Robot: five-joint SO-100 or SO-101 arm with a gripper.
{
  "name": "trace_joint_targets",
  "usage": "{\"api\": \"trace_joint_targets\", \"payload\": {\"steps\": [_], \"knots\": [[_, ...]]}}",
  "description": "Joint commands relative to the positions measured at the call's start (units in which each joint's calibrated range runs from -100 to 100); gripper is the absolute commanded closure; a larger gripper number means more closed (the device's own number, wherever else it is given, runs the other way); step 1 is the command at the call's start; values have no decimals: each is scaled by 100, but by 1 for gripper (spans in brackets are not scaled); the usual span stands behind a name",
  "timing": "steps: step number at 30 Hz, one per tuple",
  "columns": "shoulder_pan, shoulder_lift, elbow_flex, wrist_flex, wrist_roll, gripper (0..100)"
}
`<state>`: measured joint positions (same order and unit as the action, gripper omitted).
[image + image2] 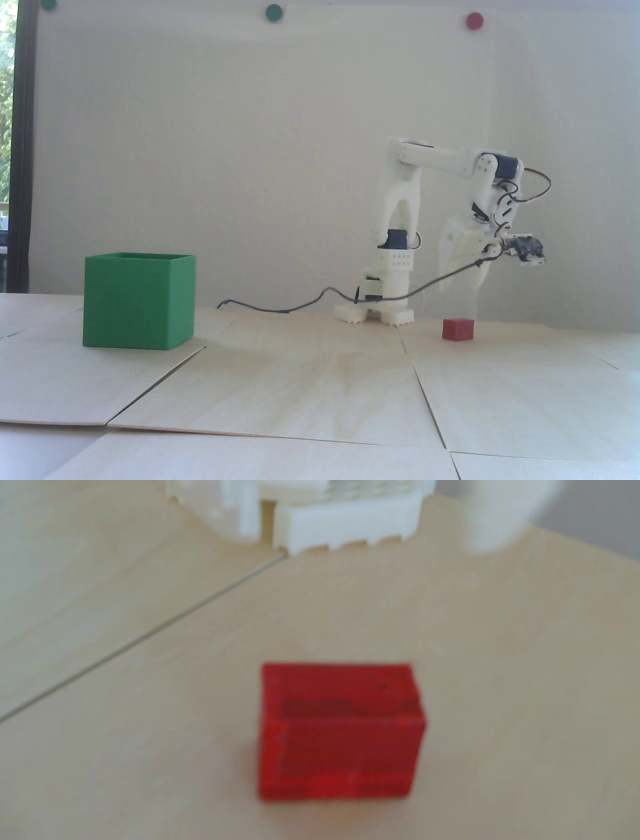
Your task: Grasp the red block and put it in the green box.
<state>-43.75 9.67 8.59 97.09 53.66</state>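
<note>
The red block (457,329) lies on the pale wooden table to the right of the arm's base in the fixed view. My white gripper (462,287) hangs a short way above the block, pointing down, its two fingers apart and nothing between them. In the wrist view the red block (341,732) fills the lower middle, blurred, and is apart from the two white fingers (495,521) showing at the top. The green box (137,305) stands far to the left on the table, with its top open.
The arm's white base (380,310) stands just left of the block, and the same base (311,521) sits at the top of the wrist view. A black cable (280,307) trails left from it. Seams run between the wooden panels (320,390).
</note>
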Motion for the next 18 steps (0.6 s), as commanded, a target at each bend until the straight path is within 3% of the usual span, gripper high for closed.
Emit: {"api": "trace_joint_targets", "payload": {"steps": [1, 18], "knots": [[-44, -276, 232, -307, 48, 64], [222, 726, 454, -1387, 37, 63]]}}
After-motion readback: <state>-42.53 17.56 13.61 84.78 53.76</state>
